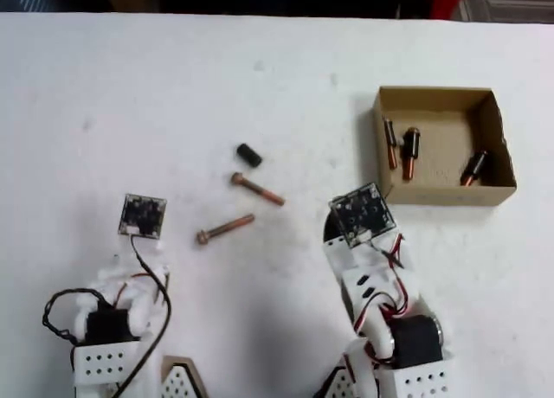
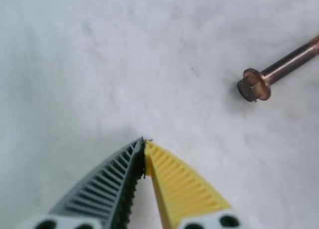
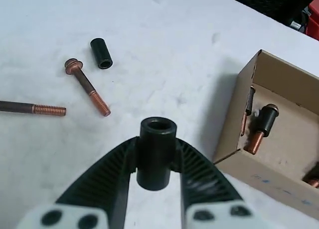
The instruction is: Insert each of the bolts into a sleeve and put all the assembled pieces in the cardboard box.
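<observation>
While right fingers (image 3: 104, 181) clamp a black sleeve (image 3: 157, 154) upright between them, left fingers (image 2: 174, 184) pressed together empty, bolt (image 2: 271, 75) lying near, untouched.

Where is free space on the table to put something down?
Free: the wide far strip of table beyond the loose sleeve, and the near corner in front of the cardboard box. Crowded: the middle, where two bolts and that sleeve lie close together.

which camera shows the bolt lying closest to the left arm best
The high view: the bolt lies there whole, head to threaded tip. The left wrist view gives its head and some shank; the right wrist view, its threaded end.
</observation>
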